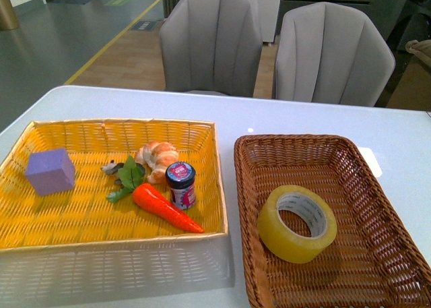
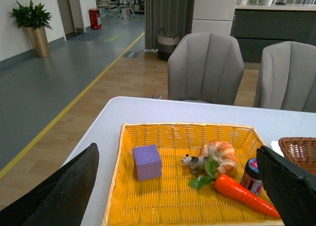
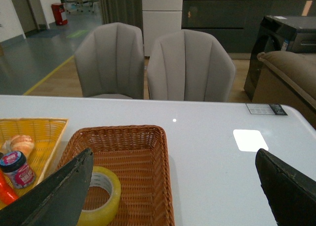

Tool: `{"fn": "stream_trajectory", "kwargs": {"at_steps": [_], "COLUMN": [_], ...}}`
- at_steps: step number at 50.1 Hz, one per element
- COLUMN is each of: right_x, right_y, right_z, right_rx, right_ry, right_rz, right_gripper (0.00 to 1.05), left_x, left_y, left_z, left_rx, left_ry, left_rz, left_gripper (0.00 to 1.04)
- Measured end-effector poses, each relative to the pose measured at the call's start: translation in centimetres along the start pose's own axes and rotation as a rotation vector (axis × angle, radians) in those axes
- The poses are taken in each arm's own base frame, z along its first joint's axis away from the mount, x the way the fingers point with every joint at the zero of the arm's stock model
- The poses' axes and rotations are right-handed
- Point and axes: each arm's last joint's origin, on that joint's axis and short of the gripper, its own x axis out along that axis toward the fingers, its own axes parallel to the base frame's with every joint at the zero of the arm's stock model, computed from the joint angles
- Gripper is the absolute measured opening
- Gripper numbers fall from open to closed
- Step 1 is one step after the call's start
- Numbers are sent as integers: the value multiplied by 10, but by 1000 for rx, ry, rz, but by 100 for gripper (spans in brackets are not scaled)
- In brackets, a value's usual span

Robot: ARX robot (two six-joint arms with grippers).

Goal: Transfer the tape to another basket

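One tape (image 1: 297,222), brown basket (image 1: 350,161), yellow basket (image 1: 81,131) beside

neither arm shows in the front view. in the left wrist view the left tool (image 2: 173,186) has its two dark fingers (image 2: 64,191) spread wide apart, holding nothing. in the right wrist view the right tool (image 3: 173,191) likewise gapes wide, with nothing between its fingers (image 3: 289,189).

White table (image 1: 303,122) — yellow basket (image 1: 219,180) beside brown basket (image 1: 246,187)
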Motion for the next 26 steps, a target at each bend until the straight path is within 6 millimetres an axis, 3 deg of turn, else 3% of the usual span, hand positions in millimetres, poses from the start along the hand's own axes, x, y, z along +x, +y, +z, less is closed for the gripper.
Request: {"fn": "stream_trajectory", "kwargs": {"at_steps": [26], "right_x": [0], "right_y": [0], "right_z": [0], "right_rx": [0], "right_ry": [0], "right_rz": [0], "right_gripper": [96], "left_x": [0], "left_y": [0], "left_z": [0], "left_rx": [0], "left_ry": [0], "left_rz": [0], "left_gripper": [96]}}
